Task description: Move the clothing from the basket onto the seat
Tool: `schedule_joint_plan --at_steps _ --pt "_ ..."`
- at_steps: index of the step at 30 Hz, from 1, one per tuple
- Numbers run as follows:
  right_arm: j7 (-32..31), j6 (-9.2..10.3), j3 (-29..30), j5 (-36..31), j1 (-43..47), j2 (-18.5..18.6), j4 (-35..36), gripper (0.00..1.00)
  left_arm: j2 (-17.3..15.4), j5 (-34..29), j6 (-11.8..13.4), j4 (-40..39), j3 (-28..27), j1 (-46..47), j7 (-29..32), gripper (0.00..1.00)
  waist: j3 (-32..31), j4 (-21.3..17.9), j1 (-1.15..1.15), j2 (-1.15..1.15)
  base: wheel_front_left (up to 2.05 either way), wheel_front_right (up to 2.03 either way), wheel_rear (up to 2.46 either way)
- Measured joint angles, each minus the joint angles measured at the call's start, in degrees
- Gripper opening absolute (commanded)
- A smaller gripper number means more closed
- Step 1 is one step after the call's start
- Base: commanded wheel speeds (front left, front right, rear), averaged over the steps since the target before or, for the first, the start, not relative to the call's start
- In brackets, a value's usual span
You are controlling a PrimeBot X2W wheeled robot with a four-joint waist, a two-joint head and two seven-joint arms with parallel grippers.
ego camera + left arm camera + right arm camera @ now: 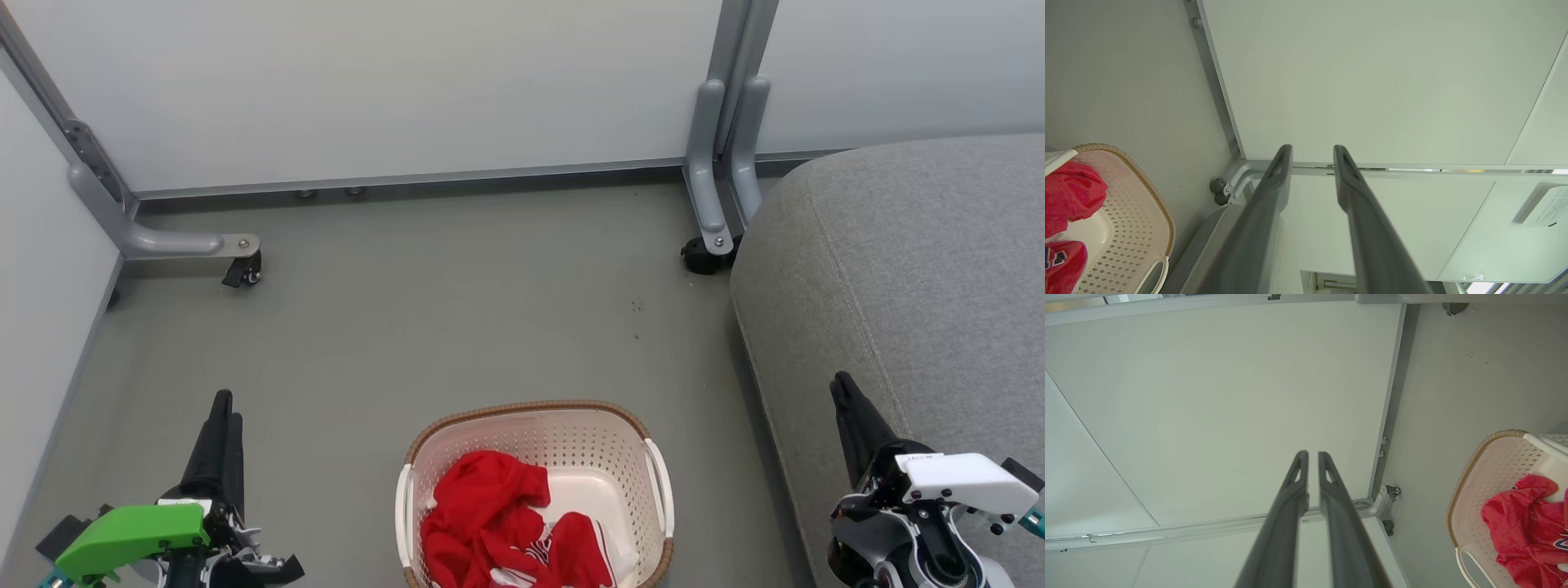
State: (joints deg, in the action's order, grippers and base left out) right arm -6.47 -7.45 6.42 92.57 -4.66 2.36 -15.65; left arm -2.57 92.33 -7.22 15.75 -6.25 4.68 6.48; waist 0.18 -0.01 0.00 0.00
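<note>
You see the big grey seat (914,269) on your right. The part you can see is bare, so it looks ready for the clothes. The basket (531,406) sits on the floor between your two arms, close and easy to reach. The red clothing (490,506) lies bunched inside it, so nothing is moved yet. Your left gripper (222,400) is partly open and holds nothing, likely ready to grab. Your right gripper (839,382) is pressed almost shut, empty too, beside the seat.
</note>
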Motion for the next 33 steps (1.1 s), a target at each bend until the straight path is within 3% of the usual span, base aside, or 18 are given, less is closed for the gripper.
schedule_joint_plan --at_steps 8,14,33 --pt "2.2 0.00 -1.7 -1.2 0.4 0.0 1.0 1.00 0.0 -0.6 0.0 -0.8 2.1 -0.3 -2.2 1.00 0.1 0.0 0.00 0.00 0.00 0.00 0.00" --pt "3.7 0.00 -2.6 -5.8 0.3 0.3 1.7 1.00 -0.1 -4.7 0.0 -2.4 3.0 -0.2 -3.8 1.00 0.1 0.0 0.00 0.00 0.00 0.00 0.00" --pt "8.2 0.00 -5.9 -29.6 0.2 1.2 6.3 1.00 -0.3 -29.2 0.0 -7.6 5.7 0.0 -8.2 1.00 0.2 0.2 0.00 0.00 0.00 0.00 0.00"
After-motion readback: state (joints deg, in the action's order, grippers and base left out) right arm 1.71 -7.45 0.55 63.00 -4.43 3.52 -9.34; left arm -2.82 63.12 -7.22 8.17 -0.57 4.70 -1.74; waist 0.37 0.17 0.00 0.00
